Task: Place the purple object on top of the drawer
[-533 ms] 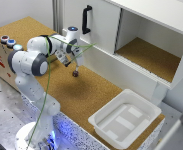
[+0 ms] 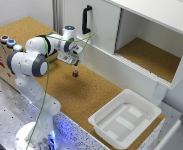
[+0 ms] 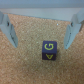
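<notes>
The purple object (image 3: 49, 50), a small dark cube with yellow-green letters on its faces, lies on the cork surface (image 2: 106, 95) near the middle of the scene, left of the white cabinet's open compartment (image 2: 148, 55) and well apart from the white tray (image 2: 125, 119) at the near right. The gripper (image 2: 77, 63) hangs above it with its fingers (image 3: 8, 29) spread apart and holding nothing; in the wrist view the cube shows between them but closer to one finger than the other. The step in hand looks like the descent to grasp. To do it well, centre the cube between the fingers first, square them to two flat faces, then lower straight down until the tips nearly touch the cork before closing, since so small a piece could easily be pushed aside or pinched by a corner.
</notes>
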Tool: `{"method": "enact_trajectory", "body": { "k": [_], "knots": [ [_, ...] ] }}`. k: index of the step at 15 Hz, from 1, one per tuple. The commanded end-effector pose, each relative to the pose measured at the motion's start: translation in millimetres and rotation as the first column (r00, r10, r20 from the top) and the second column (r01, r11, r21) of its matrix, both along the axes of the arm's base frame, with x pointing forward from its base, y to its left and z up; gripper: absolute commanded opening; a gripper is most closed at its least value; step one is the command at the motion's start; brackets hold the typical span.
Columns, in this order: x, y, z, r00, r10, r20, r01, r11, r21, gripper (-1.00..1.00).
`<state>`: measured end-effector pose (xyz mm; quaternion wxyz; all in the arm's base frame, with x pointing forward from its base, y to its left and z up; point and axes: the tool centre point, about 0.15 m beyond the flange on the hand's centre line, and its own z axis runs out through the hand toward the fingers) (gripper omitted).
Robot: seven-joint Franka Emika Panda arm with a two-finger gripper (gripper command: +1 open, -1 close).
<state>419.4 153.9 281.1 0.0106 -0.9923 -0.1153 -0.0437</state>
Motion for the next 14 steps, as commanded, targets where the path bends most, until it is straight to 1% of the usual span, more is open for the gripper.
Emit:
{"method": "enact_trajectory", "body": {
  "k": [1,5,8,11,12,14],
  "knots": [
    [27.3,-10.6,-53.7,0.999,-0.033,-0.042,0.036,0.996,0.08,1.0],
    [34.8,-10.1,-56.0,0.999,-0.024,-0.041,0.026,0.998,0.063,1.0],
    [39.5,-5.1,-65.3,0.997,-0.059,-0.052,0.063,0.995,0.073,1.0],
    [42.9,1.4,-72.6,0.996,-0.058,-0.062,0.063,0.995,0.072,1.0],
    [43.6,1.6,-73.6,0.996,-0.062,-0.062,0.066,0.995,0.071,-1.0],
    [44.4,1.4,-75.5,0.996,-0.065,-0.067,0.069,0.995,0.068,-1.0]
  ]
}}
